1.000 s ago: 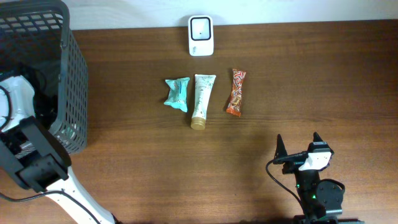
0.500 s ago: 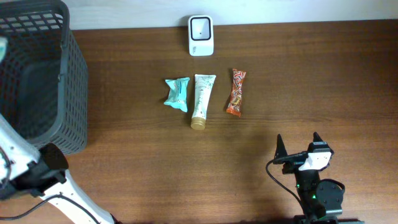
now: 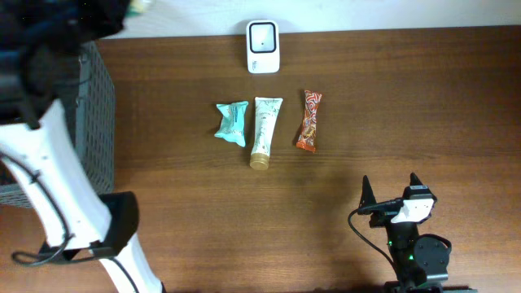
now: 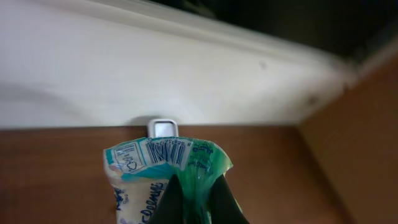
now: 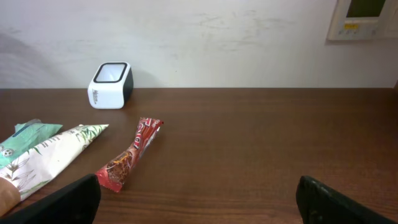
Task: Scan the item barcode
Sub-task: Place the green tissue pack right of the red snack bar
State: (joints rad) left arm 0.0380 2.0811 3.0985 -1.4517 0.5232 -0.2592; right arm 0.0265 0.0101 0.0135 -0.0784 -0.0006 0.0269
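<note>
A white and green crinkled plastic packet (image 4: 155,180) is gripped by the left end effector (image 4: 194,202), whose fingers are pinched narrowly on the packet's green lower part. The packet is held clear of the brown wooden tabletop (image 3: 423,98), with a printed barcode (image 4: 165,152) shown along its top edge. In the left wrist view, a white box-shaped barcode scanner (image 4: 163,127) is seen just past that top edge, standing on the tabletop against a pale wall. From overhead, the left arm is seen raised at the upper left, overlapping a dark mesh basket (image 3: 98,138); its end effector is blurred there. Three items are laid side by side mid-tabletop, in front of the scanner: a teal wrapped packet (image 3: 232,122), a white tube with a gold cap (image 3: 264,130) and a red-brown snack bar (image 3: 308,120). The right end effector (image 3: 391,185) is positioned at the near right edge, its fingers spread wide with nothing between them, well apart from the three items.
</note>
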